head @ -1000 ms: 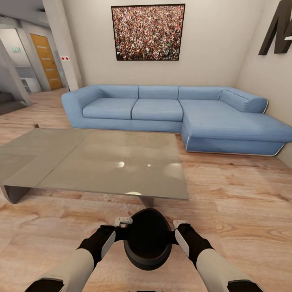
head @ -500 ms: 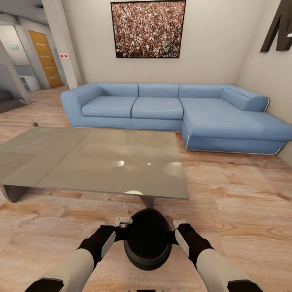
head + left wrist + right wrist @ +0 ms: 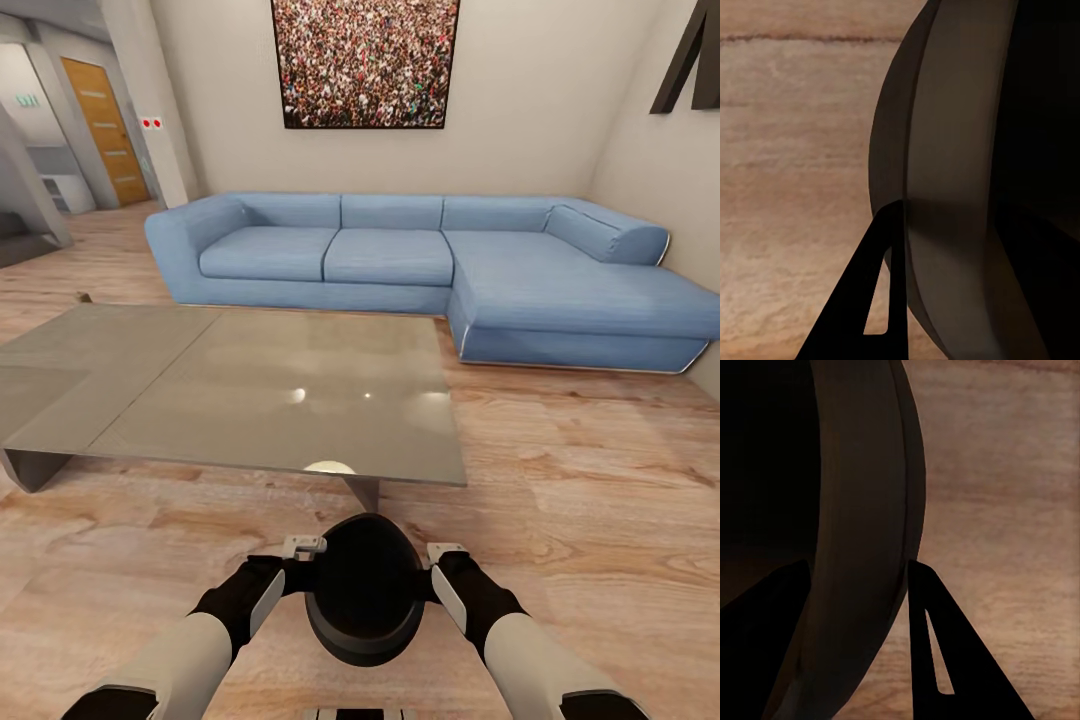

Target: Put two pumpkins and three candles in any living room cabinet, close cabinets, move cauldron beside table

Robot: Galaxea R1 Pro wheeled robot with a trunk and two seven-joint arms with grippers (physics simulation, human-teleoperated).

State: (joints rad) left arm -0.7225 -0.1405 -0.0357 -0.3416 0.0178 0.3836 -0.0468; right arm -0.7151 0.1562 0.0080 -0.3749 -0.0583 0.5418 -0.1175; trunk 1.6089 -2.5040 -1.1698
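1. Black and round-bellied, the cauldron (image 3: 364,590) hangs between the two arms, above the wooden floor (image 3: 590,500), just short of the near edge of the low grey table (image 3: 250,390); its mouth faces up toward the head camera.
2. The left gripper (image 3: 303,548) sits at the pot's left rim and the right gripper (image 3: 446,550) at its right rim; each wrist view shows the rim (image 3: 945,187) running between two dark fingers (image 3: 874,300), so both jaws look closed on the rim wall, one finger inside and one outside; the pot is carried by both.
3. Beyond the table stands a blue corner sofa (image 3: 420,260) under a framed picture (image 3: 365,62); a hallway with an orange door (image 3: 100,125) opens at the far left.
4. Judged from this, the step in hand is setting the pot down on the floor beside the table's near edge.
5. Risks: if one gripper lets go before the other, the pot would swing or tip off the remaining hold; a release from this height could make it roll away from the table; driving further forward could knock the pot into the table's edge or its leg (image 3: 362,492); uneven lowering of the arms would tilt it.
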